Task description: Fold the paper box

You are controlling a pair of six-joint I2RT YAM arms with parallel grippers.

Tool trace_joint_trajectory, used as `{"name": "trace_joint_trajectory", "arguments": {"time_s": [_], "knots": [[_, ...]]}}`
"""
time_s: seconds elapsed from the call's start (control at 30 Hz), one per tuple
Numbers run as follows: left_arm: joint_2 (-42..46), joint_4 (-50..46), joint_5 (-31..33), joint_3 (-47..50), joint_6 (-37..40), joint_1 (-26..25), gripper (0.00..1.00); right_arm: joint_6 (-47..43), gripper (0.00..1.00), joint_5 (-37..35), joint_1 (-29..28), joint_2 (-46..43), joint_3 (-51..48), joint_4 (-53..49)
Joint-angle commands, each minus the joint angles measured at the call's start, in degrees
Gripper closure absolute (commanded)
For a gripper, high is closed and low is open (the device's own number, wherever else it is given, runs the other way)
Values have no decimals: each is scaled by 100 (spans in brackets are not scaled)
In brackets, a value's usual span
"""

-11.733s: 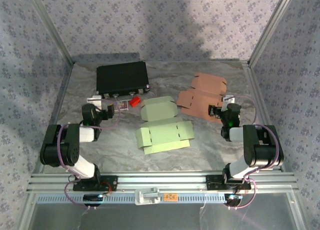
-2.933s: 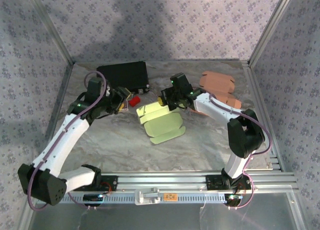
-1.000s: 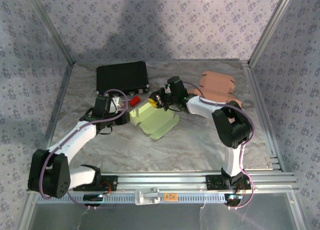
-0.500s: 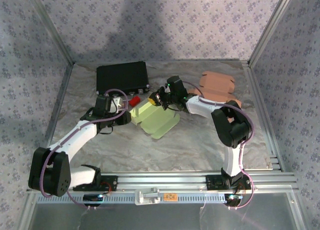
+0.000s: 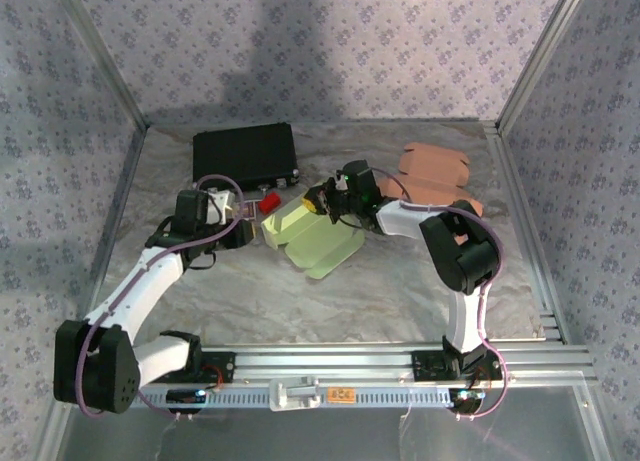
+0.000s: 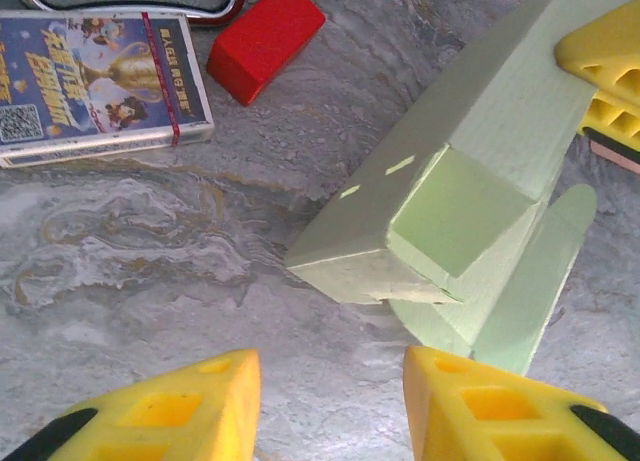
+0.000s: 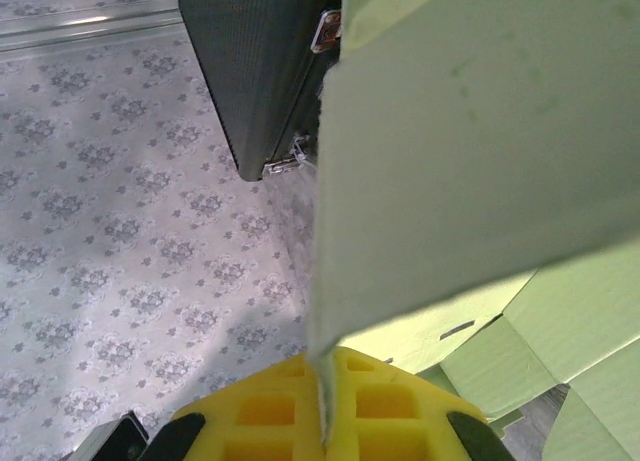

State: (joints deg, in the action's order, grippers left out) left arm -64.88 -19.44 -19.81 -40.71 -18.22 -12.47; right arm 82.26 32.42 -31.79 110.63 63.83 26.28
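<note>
A black case lies upper left of centre in the top view, with a red block just below its right corner. A tan carton lies flat at upper right. In the left wrist view, a card pack sits at upper left.

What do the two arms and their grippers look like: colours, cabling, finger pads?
The left arm and right arm: white link shells, black joint housings, a purple cable looped alongside each. The left gripper and right gripper: yellow moulded fingers with square pockets and black trim.
</note>
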Motion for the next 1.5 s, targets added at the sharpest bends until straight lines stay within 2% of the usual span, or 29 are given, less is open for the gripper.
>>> {"name": "trace_joint_trajectory", "arguments": {"time_s": [0.0,0.17,0.43,0.7,0.93,1.47], "knots": [[-112,267,-130,154,470,18,59,-57,100,139,75,70,-224,485],[-635,654,-490,132,1157,10,61,-40,100,317,146,232,-360,802],[-1229,638,-511,-229,1826,-139,61,114,100,472,185,401,-353,1011],[-1795,594,-392,-644,1827,-617,60,197,100,527,183,477,-246,990],[-2120,550,-196,-857,1664,-826,60,315,100,511,155,504,-213,1111],[-2308,889,200,-983,1354,-1308,68,520,100,467,119,540,-247,1388]]}}
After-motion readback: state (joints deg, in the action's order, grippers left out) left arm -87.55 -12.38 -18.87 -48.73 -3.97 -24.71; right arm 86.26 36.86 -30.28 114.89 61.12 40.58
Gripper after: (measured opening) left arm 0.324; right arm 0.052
